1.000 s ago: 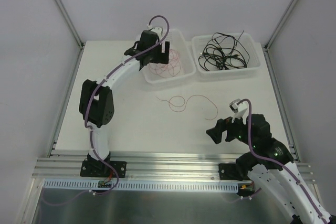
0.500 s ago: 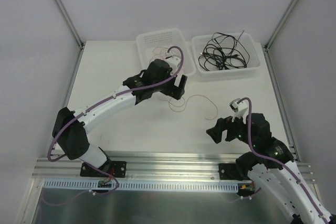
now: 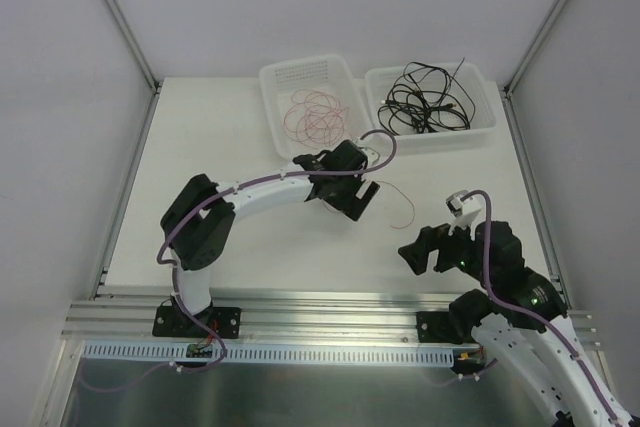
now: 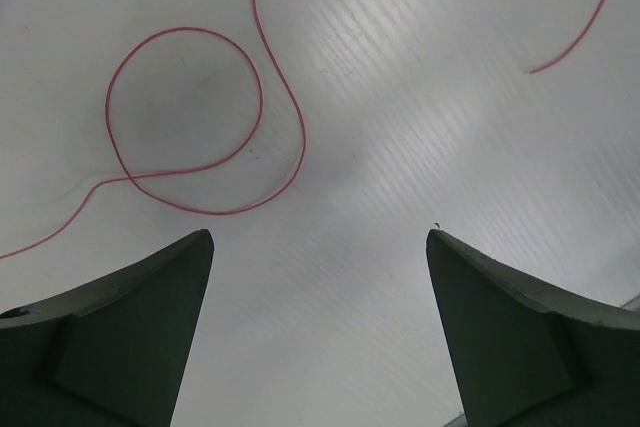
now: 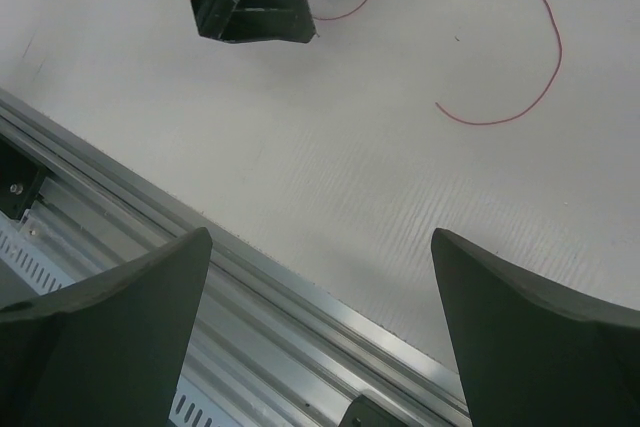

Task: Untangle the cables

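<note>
Jaws both wide, empty | left wrist: red cable (image 4: pixel 185 30) looped beneath | overhead: loop apparently hidden

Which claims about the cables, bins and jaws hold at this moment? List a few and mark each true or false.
1. The black cables lie in the right bin. True.
2. The left bin is empty. False: this bin holds red wires.
3. The left jaws are shut on the loose red wire. False: they stand open above it, holding nothing.
4. The right jaws are open and empty. True.
</note>
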You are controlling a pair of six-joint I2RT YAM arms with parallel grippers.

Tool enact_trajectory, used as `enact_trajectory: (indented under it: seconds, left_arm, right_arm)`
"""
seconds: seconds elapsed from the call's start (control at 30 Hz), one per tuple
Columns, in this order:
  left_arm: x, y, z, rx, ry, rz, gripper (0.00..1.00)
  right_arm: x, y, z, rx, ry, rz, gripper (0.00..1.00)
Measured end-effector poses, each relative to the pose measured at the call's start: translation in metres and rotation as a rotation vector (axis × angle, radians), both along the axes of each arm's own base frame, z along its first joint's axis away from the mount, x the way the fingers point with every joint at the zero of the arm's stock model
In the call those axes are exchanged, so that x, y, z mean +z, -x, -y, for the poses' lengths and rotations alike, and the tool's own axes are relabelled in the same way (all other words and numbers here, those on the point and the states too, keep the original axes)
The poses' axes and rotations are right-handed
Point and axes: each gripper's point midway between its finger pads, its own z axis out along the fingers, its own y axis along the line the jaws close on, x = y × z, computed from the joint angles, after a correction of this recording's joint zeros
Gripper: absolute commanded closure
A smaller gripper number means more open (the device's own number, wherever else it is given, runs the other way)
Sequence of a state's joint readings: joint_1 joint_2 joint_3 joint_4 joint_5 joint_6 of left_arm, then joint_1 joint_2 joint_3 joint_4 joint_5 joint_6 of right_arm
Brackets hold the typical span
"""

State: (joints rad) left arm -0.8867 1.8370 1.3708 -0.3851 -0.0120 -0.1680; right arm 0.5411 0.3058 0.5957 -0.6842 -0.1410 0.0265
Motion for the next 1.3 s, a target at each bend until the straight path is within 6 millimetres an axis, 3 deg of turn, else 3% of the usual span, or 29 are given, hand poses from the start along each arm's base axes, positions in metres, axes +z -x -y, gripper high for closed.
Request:
enact_trajectory:
  seconds: [0.43,0.7,0.8,0.97,1.03,1.17,1.27,1.3]
  left_arm:
    - [-0.040,-0.025,0.023,0.011,-0.079,-0.046,0.23]
    - [-0.055,-0.029,0.018,0.016,-0.113,-0.075,0.27]
    - [-0.062,-0.029,0.017,0.012,-0.129,-0.083,0.33]
    - [-0.063,-0.030,0.016,0.006,-0.127,-0.088,0.50]
    - [-0.063,-0.030,0.015,0.012,-0.130,-0.093,0.51]
    - [-0.067,-0.025,0.012,0.020,-0.149,-0.090,0.67]
    - [-0.068,-0.017,0.010,0.027,-0.170,-0.082,0.85]
    - [-0.069,-0.014,0.010,0.027,-0.171,-0.082,0.95]
  right_arm:
    - [-0.003,0.003,0.005,-0.024,0.003,-0.012,0.03]
    - [-0.003,0.003,0.006,-0.027,0.004,-0.011,0.03]
    - [-0.003,0.003,0.006,-0.027,0.004,-0.012,0.03]
    - [-0.003,0.003,0.006,-0.027,0.004,-0.012,0.03]
    - [-0.003,0.003,0.006,-0.026,0.004,-0.012,0.03]
    - [-0.003,0.003,0.006,-0.027,0.004,-0.012,0.03]
    - [-0.002,0.003,0.005,-0.028,0.002,-0.012,0.03]
    - [-0.002,0.003,0.005,-0.027,0.001,-0.012,0.03]
